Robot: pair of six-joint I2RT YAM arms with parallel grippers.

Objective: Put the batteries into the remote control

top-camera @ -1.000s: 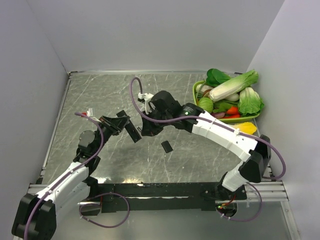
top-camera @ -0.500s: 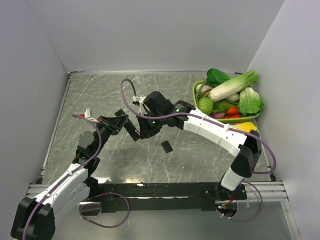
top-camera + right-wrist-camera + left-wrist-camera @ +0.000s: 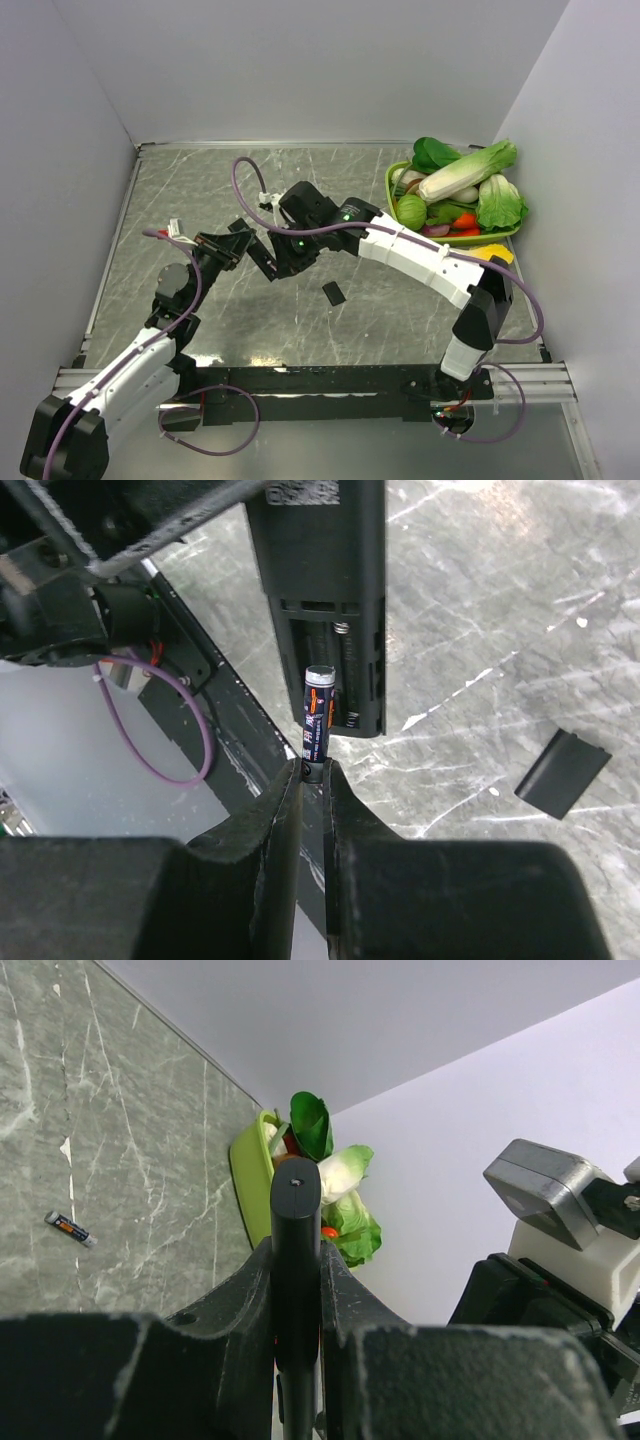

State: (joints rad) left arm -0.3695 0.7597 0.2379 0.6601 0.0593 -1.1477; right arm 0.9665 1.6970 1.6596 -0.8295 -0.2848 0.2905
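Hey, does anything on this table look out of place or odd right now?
Nothing spilled or damaged. The remote control has its compartment open, the cover lies loose on the table, and one battery lies by itself there too. That fits a half-done job.

plain pale grey walls (image 3: 300, 60) enclose a dark grey marble-patterned tabletop (image 3: 180, 190) on three sides.
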